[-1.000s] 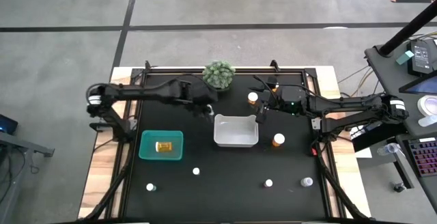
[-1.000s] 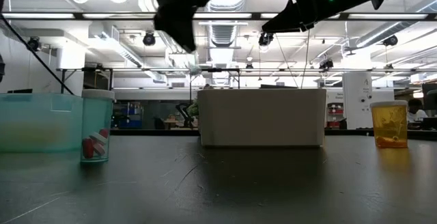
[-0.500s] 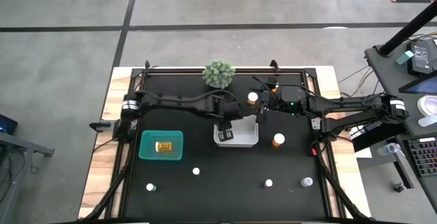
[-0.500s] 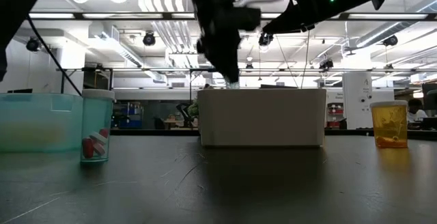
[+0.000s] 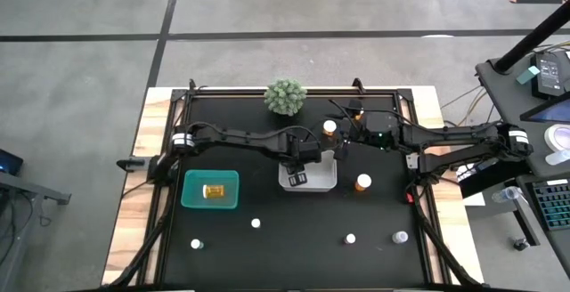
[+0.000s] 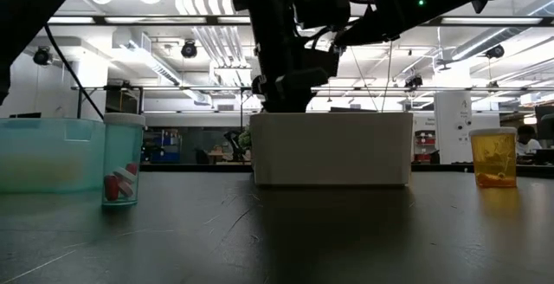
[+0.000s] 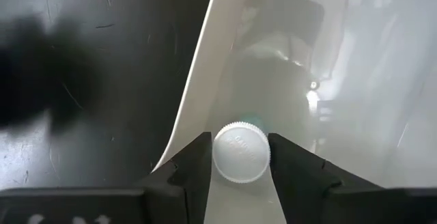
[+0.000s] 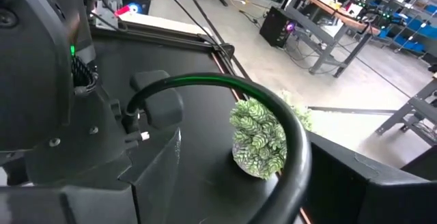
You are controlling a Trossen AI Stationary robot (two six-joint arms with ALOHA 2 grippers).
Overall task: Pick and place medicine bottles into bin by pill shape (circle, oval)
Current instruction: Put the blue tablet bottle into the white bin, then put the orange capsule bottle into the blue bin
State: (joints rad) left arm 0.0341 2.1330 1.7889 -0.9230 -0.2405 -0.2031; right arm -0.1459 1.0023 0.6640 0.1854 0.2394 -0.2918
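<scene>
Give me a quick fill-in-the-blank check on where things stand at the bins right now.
1. The left gripper is over the ____ bin, with a white-capped bottle between its fingers.
2. The teal bin holds ____ amber bottle.
3. The spiky green plant stands at the table's ____ edge in the high view.
4. The right gripper hangs by the white bin's ____ side.

Missing words: white; one; far; right

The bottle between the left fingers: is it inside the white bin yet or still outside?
Inside. In the left wrist view the bottle sits past the white bin's wall, over its floor, between the fingers. Whether it is released, cannot tell.
</scene>
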